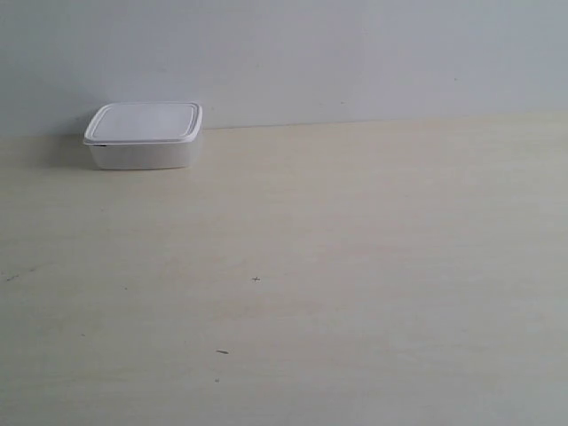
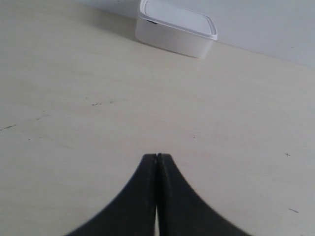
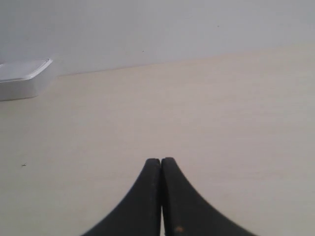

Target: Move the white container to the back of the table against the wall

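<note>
1. The white container (image 1: pixel 142 135) is sitting at the far edge of the table (image 1: pixel 373 266), toward the exterior view's left. Its back side is lying along the line where the table is meeting the wall (image 1: pixel 355 53). Whether it is actually touching the wall cannot be told.
2. Its flat white lid is resting closed on the shallow box, and nothing is touching it.
3. In the left wrist view, the left gripper (image 2: pixel 157 156) is pointing across bare table toward the container (image 2: pixel 175 29), which is standing well apart from it. The two black fingers (image 2: pixel 142 196) are pressing together tip to tip, clenched on nothing.
4. In the right wrist view, the right gripper (image 3: pixel 161 160) is likewise closing its fingers (image 3: pixel 187 206) against each other with nothing between them. The container (image 3: pixel 22 78) is showing only partly at that picture's edge, far from the fingertips.
5. A few tiny dark specks (image 1: pixel 256 280) are dotting the pale tabletop nearer the exterior camera.
</note>
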### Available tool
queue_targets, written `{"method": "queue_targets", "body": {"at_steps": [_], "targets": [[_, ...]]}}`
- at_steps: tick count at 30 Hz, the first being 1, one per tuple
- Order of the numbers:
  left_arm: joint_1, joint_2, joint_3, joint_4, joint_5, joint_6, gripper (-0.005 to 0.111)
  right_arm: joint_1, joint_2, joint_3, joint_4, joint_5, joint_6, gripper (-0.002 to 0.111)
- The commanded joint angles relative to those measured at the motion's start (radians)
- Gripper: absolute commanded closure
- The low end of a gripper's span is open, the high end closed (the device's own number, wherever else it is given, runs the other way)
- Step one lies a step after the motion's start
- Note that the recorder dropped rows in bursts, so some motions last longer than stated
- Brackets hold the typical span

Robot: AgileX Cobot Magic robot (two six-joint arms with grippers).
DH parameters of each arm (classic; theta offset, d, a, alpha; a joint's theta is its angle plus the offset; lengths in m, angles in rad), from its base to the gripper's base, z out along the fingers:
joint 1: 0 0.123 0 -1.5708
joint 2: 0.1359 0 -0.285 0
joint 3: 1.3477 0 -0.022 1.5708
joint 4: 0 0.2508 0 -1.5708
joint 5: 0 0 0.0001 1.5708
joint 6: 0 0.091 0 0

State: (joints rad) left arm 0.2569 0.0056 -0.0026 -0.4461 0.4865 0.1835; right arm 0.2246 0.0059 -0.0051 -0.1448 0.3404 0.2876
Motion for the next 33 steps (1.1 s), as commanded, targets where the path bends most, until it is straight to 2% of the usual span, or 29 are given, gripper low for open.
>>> {"method": "queue_targets", "body": {"at_steps": [1,5,15,21,33], "targets": [[0.003,-0.006,0.003,-0.003,-0.011,-0.001,0.107,-0.003,-0.006,0.005,0.098,-0.017,-0.137,0.108],[0.003,-0.006,0.003,-0.003,-0.011,-0.001,0.107,-0.003,-0.006,0.005,0.213,-0.017,-0.26,0.108],[0.003,-0.006,0.003,-0.003,-0.011,-0.001,0.107,-0.003,-0.006,0.005,0.214,-0.017,-0.258,0.108],[0.003,-0.006,0.003,-0.003,-0.011,-0.001,0.107,-0.099,-0.006,0.005,0.218,-0.017,-0.26,0.108],[0.003,-0.006,0.003,-0.003,-0.011,-0.001,0.107,-0.099,-0.006,0.005,0.218,-0.019,-0.258,0.108]]}}
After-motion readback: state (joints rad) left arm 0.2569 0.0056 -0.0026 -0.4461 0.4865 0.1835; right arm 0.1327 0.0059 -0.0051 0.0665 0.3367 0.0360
